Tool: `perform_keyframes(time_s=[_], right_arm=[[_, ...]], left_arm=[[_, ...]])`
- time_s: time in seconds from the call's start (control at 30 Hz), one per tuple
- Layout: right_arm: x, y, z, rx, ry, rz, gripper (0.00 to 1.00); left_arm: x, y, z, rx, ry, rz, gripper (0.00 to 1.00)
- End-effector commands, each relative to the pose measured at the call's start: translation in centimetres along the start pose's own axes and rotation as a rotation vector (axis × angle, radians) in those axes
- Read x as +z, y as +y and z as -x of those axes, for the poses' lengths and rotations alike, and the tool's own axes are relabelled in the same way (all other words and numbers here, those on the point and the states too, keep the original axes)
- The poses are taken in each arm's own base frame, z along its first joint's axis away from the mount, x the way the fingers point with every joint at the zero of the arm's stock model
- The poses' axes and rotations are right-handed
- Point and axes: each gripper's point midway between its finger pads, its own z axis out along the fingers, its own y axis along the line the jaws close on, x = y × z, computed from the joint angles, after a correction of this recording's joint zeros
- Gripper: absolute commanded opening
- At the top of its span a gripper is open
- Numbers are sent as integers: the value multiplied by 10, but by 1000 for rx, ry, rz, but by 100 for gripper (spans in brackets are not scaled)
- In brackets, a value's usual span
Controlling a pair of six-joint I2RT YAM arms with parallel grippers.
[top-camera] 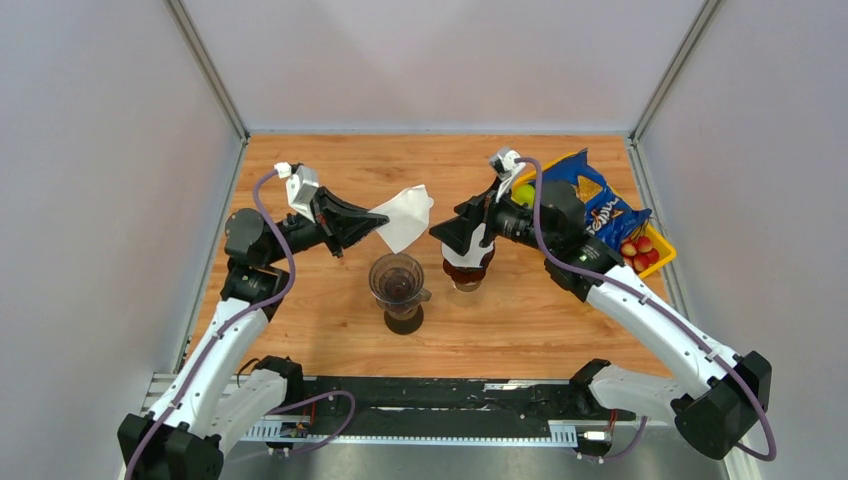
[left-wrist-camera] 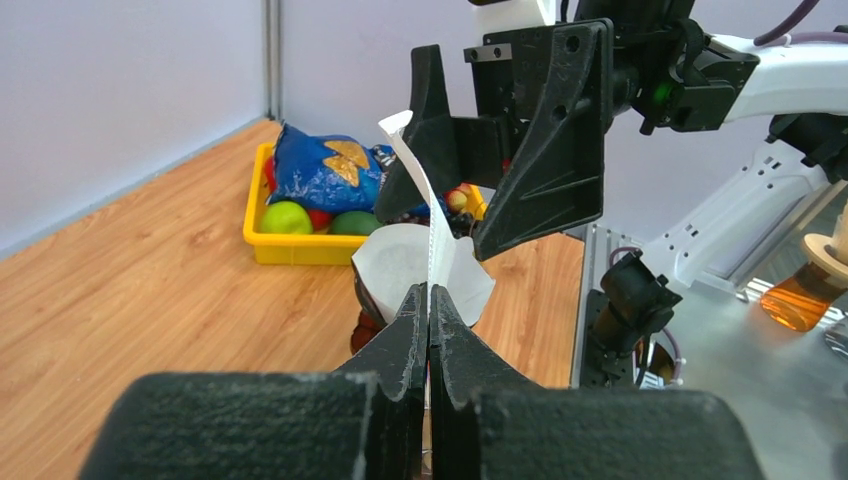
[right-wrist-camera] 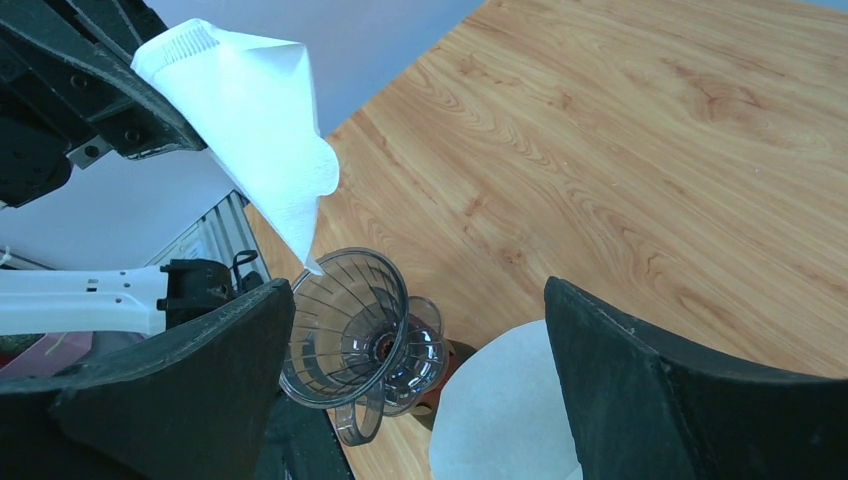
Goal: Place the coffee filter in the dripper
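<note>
Dripper (top-camera: 398,280) near the centre of the table (top-camera: 420,165), holder (top-camera: 468,272) just to its right, coffee filter (top-camera: 404,217) raised over its far side, tray (top-camera: 664,258) at far right.

The filter (right-wrist-camera: 255,120) hangs pinched in the left end effector (right-wrist-camera: 150,110), its tip just by the rim of the clear dripper (right-wrist-camera: 345,325). The right end effector (right-wrist-camera: 415,300) gapes wide above the wooden tabletop (right-wrist-camera: 640,160).

Bright, even light from overhead; a soft shadow sits on the table (top-camera: 320,300) under the dripper (top-camera: 398,278); ahead of the right claw (right-wrist-camera: 418,290) the white filter (right-wrist-camera: 255,120) nearly washes out; the left claw (left-wrist-camera: 430,300) blurs close up.
</note>
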Motion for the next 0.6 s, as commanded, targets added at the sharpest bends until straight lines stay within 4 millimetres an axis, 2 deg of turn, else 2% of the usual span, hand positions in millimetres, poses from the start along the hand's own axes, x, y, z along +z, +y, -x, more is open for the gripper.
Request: perform_keyframes(time_s=[0.0, 0.13, 0.27, 0.33, 0.4, 0.57], right_arm=[[-1, 9, 8, -1, -21, 40, 98], [2, 7, 10, -1, -21, 32, 98], [2, -7, 12, -5, -42, -42, 98], [2, -7, 14, -3, -50, -47, 98], [1, 4, 16, -5, -44, 8, 97], [0, 48, 26, -4, -54, 250, 95]], left_arm=[[2, -2, 10, 22, -23, -5, 0], [2, -4, 10, 20, -23, -13, 0], [1, -4, 10, 23, -23, -11, 0], [1, -4, 9, 25, -21, -10, 0], [1, -3, 6, 25, -15, -10, 0], [1, -7, 1, 38, 2, -49, 0]])
